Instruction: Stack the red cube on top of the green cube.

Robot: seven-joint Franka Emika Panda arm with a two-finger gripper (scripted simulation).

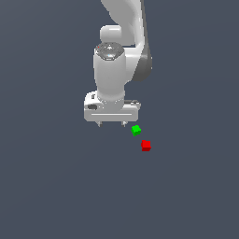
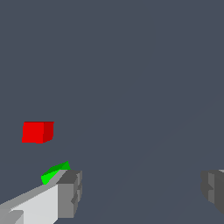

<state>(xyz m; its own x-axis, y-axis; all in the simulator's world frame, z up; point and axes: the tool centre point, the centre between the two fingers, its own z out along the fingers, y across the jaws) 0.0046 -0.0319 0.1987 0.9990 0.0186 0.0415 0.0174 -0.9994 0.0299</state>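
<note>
The red cube lies on the dark grey floor, a short way to the exterior view's right of the green cube; the two are apart. My white gripper hangs open above the floor, to the exterior view's left of both cubes, holding nothing. In the wrist view the red cube shows whole, while the green cube is partly hidden behind one grey finger. The other finger stands far from it, with bare floor between them at the gripper.
The white arm rises behind the gripper. Around the cubes there is only the plain dark grey floor.
</note>
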